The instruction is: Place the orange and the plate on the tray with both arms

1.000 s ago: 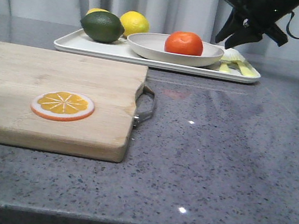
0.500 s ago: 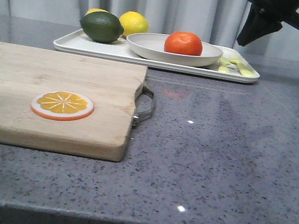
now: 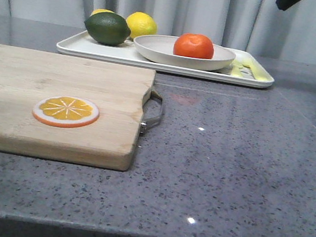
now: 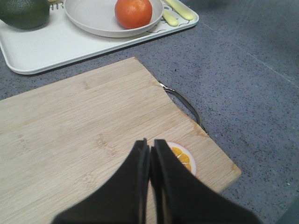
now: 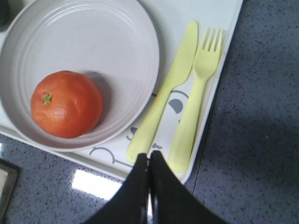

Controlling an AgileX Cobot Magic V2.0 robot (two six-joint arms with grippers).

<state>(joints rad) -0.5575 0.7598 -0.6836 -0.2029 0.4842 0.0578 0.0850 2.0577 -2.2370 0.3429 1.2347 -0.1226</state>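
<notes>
The orange [image 3: 195, 45] sits in the off-white plate [image 3: 157, 49], and the plate rests on the white tray [image 3: 73, 47] at the back of the table. The right wrist view shows the orange [image 5: 67, 104] in the plate [image 5: 98, 51] on the tray [image 5: 217, 16]. The left wrist view shows the orange [image 4: 133, 12], the plate [image 4: 91, 16] and the tray [image 4: 51, 46]. My right gripper [image 5: 149, 155] is shut and empty, high above the tray's near edge; only a tip of it [image 3: 288, 1] shows in the front view. My left gripper [image 4: 149, 143] is shut and empty above the cutting board.
A wooden cutting board [image 3: 43, 82] with a metal handle [image 3: 154, 115] holds a flat orange slice [image 3: 66, 110]. On the tray lie a green avocado [image 3: 108, 27], two lemons [image 3: 141, 24], and a yellow knife [image 5: 163, 91] and fork [image 5: 196, 98].
My right gripper has risen up and to the right, away from the tray, almost out of the front view. The orange, plate and tray have not moved.
</notes>
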